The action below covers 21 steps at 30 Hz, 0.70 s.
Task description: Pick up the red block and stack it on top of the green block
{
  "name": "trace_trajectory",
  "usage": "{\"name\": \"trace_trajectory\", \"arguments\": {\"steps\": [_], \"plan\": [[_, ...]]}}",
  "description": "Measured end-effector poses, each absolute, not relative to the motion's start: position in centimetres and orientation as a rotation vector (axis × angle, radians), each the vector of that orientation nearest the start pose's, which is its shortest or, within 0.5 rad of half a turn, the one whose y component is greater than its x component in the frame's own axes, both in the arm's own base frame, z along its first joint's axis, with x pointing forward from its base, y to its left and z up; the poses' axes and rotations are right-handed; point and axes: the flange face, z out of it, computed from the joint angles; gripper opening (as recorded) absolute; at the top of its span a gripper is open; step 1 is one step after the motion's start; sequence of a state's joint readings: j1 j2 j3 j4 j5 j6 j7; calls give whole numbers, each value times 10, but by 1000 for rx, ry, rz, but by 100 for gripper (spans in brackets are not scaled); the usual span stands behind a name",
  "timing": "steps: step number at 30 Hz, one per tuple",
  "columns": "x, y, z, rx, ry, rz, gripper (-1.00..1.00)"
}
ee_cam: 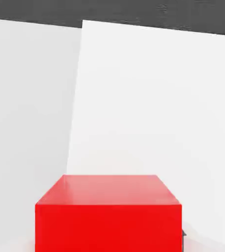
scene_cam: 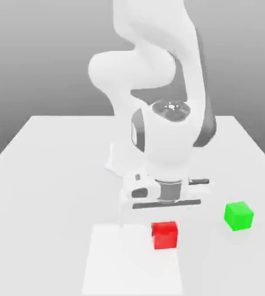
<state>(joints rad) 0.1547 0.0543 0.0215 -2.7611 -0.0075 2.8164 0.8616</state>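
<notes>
The white arm (scene_cam: 158,87) bends down over the middle of the white table (scene_cam: 54,162), w/ the hand low and pointing down, just above the near part of the table. The gripper (scene_cam: 165,222) sits directly over the red block (scene_cam: 165,235), so the cube looks to be right under the hand, touching or almost touching its underside. The fingers themselves are hidden behind the hand body and the cube in the exterior view; they are closed only to the red block's width, and since the red block fills the space at the hand, they seem to be pinching it, but the contact itself I cannot see.

The red block rests on the table, near the front edge, approx. in the middle between left and right of the exterior view. It stands on a brighter rectangular patch (scene_cam: 117,260) of the table surface, at the patch's far right corner. In the hand view the red block (ee_cam: 108,214) is very close to the camera, w/ its top face and one side face visible, flat and not tilted.

The green block (scene_cam: 239,215) is on the table to the exterior view's right of the red one, a bit farther back, clearly apart from it and from the gripper. It sits flat, nothing touching it.
</notes>
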Motion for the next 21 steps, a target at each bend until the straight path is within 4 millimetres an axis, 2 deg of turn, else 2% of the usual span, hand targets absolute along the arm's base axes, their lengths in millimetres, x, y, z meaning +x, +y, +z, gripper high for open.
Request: {"name": "trace_trajectory", "arguments": {"steps": [2, 6, 10, 15, 17, 21], "plan": [[377, 92, 210, -3009, 892, 3, -100], [360, 147, 221, -3097, 457, 9, -100], [334, 203, 231, -3129, -17, 11, -100], [294, 259, 243, -3082, -579, 5, -100], [282, 273, 239, -3056, -728, 2, -100], [281, 276, 203, -3049, -765, -1, -100]]}}
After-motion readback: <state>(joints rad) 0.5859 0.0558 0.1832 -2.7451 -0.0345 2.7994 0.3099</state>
